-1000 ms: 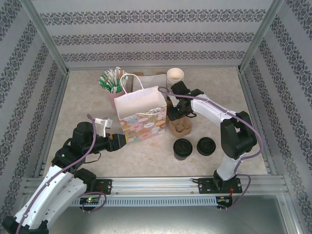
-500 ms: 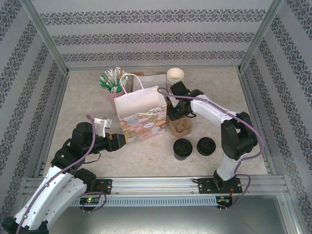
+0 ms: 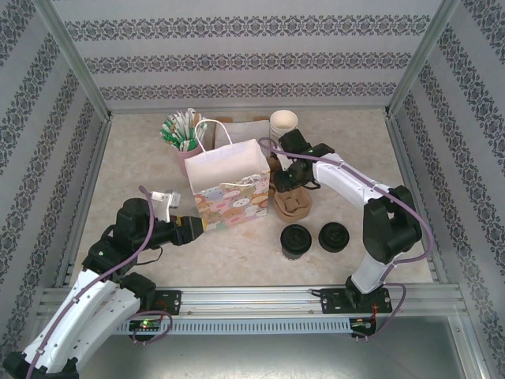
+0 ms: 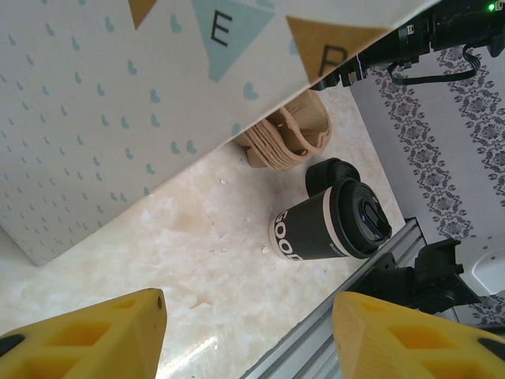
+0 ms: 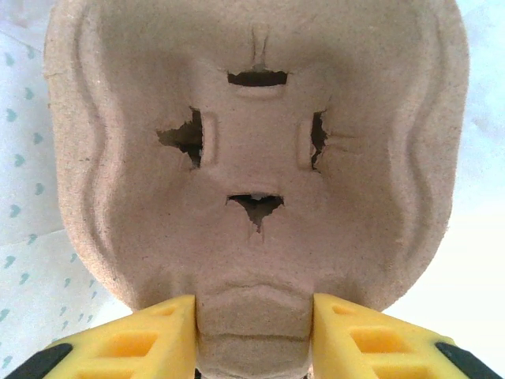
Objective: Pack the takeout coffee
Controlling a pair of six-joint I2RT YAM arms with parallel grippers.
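- The right fingers (image 3: 287,189) are closed on a brown pulp cup carrier (image 5: 252,158), with one yellow finger pressed against each side of its middle ridge. The carrier sits just beside the patterned gift bag (image 3: 229,185). Whether it is lifted clear of the bench (image 3: 237,257) cannot be told.
- The left fingers (image 3: 197,227) stand open with nothing between them, raised and close to the bag's near face.
- The takeout coffee (image 4: 331,229) stands upright on the bench with its black lid on and touches neither pair of fingers. Its long axis runs vertically.
- From the right fingers the coffee lies toward the arm bases, just past the carrier's near edge. From the left fingers it lies off to the right, beyond the bag's corner and well apart.
- A second black-lidded cup (image 3: 334,235) sits just beside the coffee, on the side away from the left fingers.
- The right arm looks the nearer one, but it is occupied. The carrier probably has to be set down or bagged first. A sideways grasp around the cup's body, below the lid, would then suit its upright stance.
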